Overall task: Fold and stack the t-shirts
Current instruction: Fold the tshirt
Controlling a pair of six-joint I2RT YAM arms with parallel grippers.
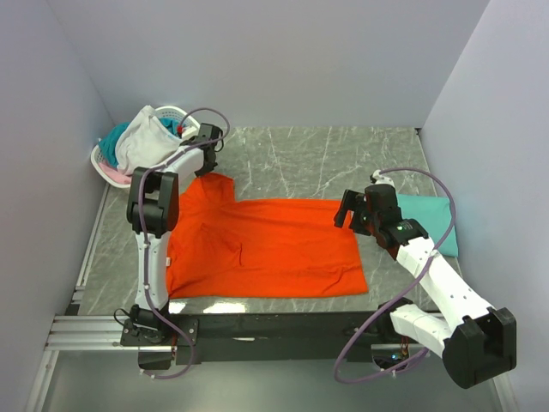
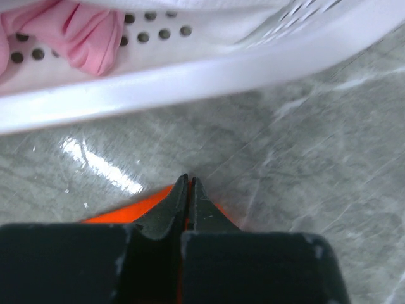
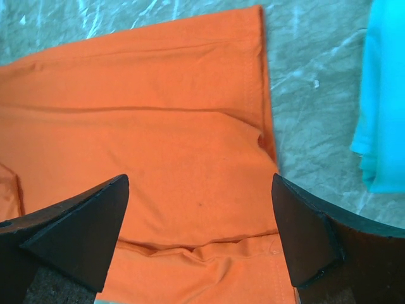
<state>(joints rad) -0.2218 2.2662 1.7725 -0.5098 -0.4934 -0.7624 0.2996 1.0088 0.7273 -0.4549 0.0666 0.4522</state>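
A large bright orange t-shirt [image 1: 266,249] lies spread flat on the grey marble table [image 1: 326,163]. At its far left corner my left gripper [image 1: 204,168] is shut on a pinch of the orange cloth [image 2: 126,212]; in the left wrist view the jaws [image 2: 189,179] meet with orange showing between them. Over the shirt's right edge [image 3: 190,126], my right gripper [image 3: 199,183] hangs open and holds nothing; in the top view it [image 1: 347,210] sits by the far right corner. A folded teal t-shirt [image 1: 429,219] lies on the table right of it, also visible in the right wrist view [image 3: 383,95].
A white perforated basket [image 1: 107,167] stands at the far left corner, holding white [image 1: 146,137], teal [image 1: 111,137] and pink [image 2: 82,31] garments; its rim [image 2: 190,76] is just beyond the left fingertips. Walls enclose the table on three sides.
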